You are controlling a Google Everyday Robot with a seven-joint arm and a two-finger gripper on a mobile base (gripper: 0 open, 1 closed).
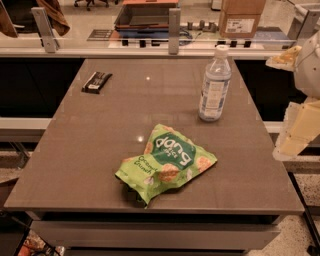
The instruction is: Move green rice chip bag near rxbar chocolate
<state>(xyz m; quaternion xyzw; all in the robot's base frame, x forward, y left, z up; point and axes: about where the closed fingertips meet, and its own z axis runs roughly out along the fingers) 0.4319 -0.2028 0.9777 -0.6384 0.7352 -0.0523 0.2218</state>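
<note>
The green rice chip bag point(167, 162) lies crumpled on the brown table point(100, 145), near the front edge and slightly right of centre. The rxbar chocolate point(96, 82) is a small black bar lying flat at the table's far left. My gripper point(295, 100) is at the right edge of the view, beside and above the table's right side. It is well apart from the bag and holds nothing that I can see.
A clear water bottle point(215, 85) stands upright at the table's far right, between the bag and the back edge. Behind the table runs a rail with posts point(173, 25). A cardboard box point(241, 17) and a tray point(145, 15) sit beyond it.
</note>
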